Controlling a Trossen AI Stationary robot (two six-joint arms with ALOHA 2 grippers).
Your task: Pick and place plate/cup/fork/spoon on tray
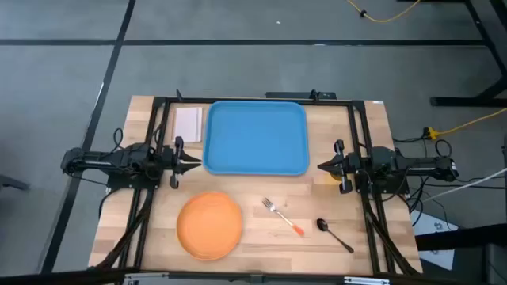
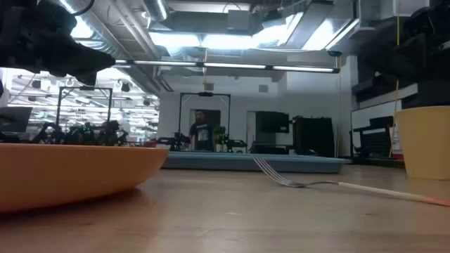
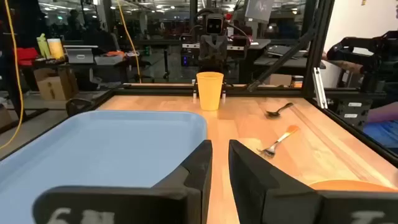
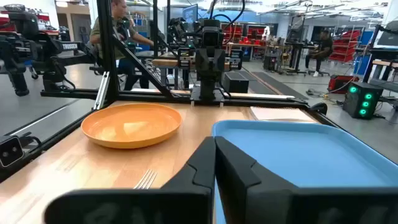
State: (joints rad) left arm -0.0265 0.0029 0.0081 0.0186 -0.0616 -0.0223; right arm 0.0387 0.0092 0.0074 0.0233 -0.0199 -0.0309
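The blue tray (image 1: pixel 256 136) lies flat at the table's far middle. The orange plate (image 1: pixel 209 225) lies on the table near the front edge, left of centre. The fork (image 1: pixel 283 217) with its orange-red handle lies right of the plate, and the dark spoon (image 1: pixel 334 233) lies farther right. The yellow-orange cup (image 3: pixel 209 91) stands upright on the table by my right gripper, largely hidden under that arm in the high view. My left gripper (image 1: pixel 196 164) hovers at the tray's left edge, slightly open and empty. My right gripper (image 1: pixel 321 166) hovers at the tray's right edge, shut and empty.
A white rectangular pad (image 1: pixel 188 123) lies left of the tray at the far left. A black frame (image 1: pixel 158 111) runs along the table's edges. Bare wood lies between the tray and the tableware. People stand in the room beyond the table.
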